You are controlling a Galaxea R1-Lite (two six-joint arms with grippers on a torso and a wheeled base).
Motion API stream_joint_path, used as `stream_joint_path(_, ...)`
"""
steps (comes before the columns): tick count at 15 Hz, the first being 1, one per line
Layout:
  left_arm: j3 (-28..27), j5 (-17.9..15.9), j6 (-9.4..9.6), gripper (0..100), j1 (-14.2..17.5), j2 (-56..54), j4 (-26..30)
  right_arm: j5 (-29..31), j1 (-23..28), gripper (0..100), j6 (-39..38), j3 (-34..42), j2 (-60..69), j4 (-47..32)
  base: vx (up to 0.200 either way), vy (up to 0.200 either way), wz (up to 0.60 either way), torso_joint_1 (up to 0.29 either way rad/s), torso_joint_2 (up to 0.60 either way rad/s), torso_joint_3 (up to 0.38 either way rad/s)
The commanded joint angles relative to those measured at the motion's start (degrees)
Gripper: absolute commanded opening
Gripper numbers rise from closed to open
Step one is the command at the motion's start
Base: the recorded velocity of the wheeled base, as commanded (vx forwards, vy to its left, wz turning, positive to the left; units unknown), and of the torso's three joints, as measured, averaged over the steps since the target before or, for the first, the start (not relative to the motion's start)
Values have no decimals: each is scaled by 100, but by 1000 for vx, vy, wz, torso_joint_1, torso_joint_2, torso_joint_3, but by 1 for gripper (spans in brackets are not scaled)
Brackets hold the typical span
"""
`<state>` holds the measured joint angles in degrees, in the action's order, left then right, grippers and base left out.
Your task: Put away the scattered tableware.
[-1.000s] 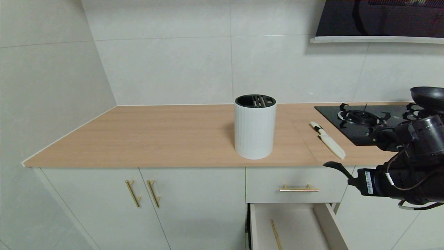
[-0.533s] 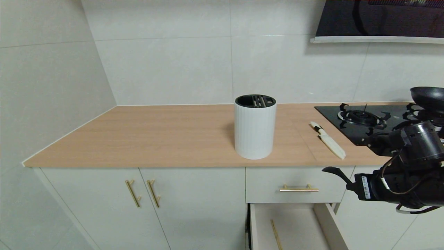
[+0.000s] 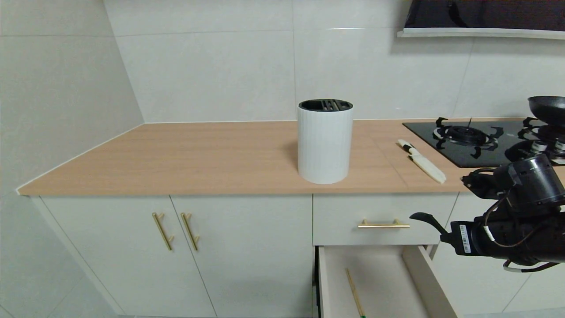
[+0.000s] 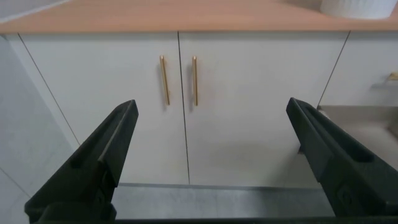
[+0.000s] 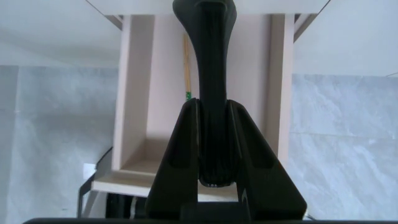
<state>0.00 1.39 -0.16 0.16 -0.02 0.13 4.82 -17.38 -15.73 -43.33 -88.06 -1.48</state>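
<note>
A white cylindrical holder (image 3: pixel 325 141) with a black slotted top stands on the wooden counter (image 3: pixel 198 159). To its right a white-handled knife (image 3: pixel 421 161) lies flat. Below, an open drawer (image 3: pixel 415 274) holds a chopstick (image 3: pixel 353 293). My right gripper (image 3: pixel 446 230) hovers to the right of the drawer, shut on a black utensil (image 3: pixel 423 217). The right wrist view has the gripper (image 5: pixel 210 109) clamped on that utensil (image 5: pixel 208 56) above the drawer (image 5: pixel 134 93) and chopstick (image 5: pixel 185 62). My left gripper (image 4: pixel 211 155) is open, low in front of the cabinet doors.
A black gas hob (image 3: pixel 468 137) with a dark pan (image 3: pixel 547 106) sits at the counter's right end. A shut drawer with a gold handle (image 3: pixel 383 225) is above the open one. Two cabinet doors with gold handles (image 4: pixel 180 81) face the left gripper.
The head camera has shifted, so the counter sits higher in the picture. My right gripper, still holding the black utensil, has sunk a little relative to the counter edge.
</note>
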Motion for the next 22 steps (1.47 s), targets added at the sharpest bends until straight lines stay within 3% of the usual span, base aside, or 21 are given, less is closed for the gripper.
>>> stream_joint_path(1, 0, 2, -2, 100, 2, 2, -5, 11, -2, 0, -1, 0, -27, -2, 0, 0, 0, -198, 496, 300)
stream_joint_path(15, 0, 2, -2, 100, 2, 2, -5, 11, -2, 0, 8, 43, -27, 51, 0, 0, 0, -154, 461, 304)
stream_joint_path(22, 0, 2, -2, 100, 2, 2, -5, 28, -125, 0, 35, 52, -185, 244, 0, 0, 0, -13, 62, 46)
